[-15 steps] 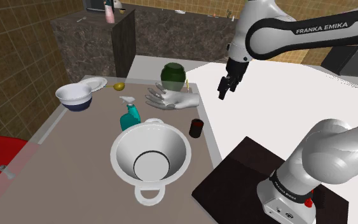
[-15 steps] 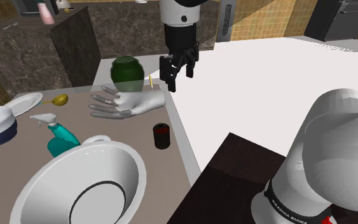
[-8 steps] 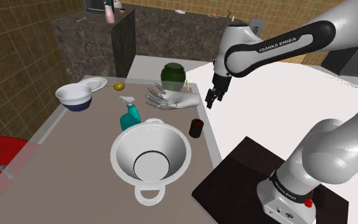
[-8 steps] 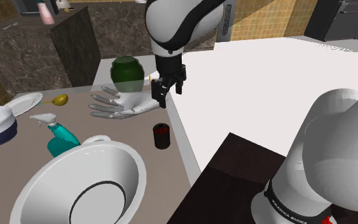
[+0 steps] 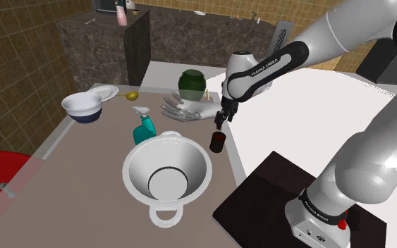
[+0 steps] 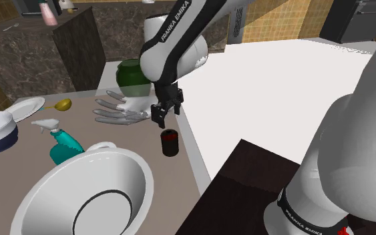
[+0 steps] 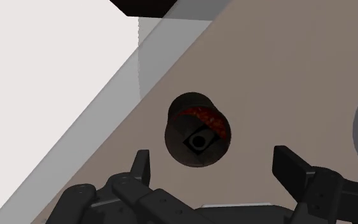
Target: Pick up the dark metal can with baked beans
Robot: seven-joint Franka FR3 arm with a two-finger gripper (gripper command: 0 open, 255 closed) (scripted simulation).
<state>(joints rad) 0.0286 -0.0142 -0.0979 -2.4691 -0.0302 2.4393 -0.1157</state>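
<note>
Fingers point(image 7: 141, 167) spread wide, empty, hovering over bench point(image 5: 84, 151). Big white bowl point(image 5: 193, 162) just beside can point(image 5: 217, 141). Can upright near bench edge, directly below, roughly between fingers; long axis vertical. Straight descent should suit.

Bright, even light; flat shading; white areas washed out.
</note>
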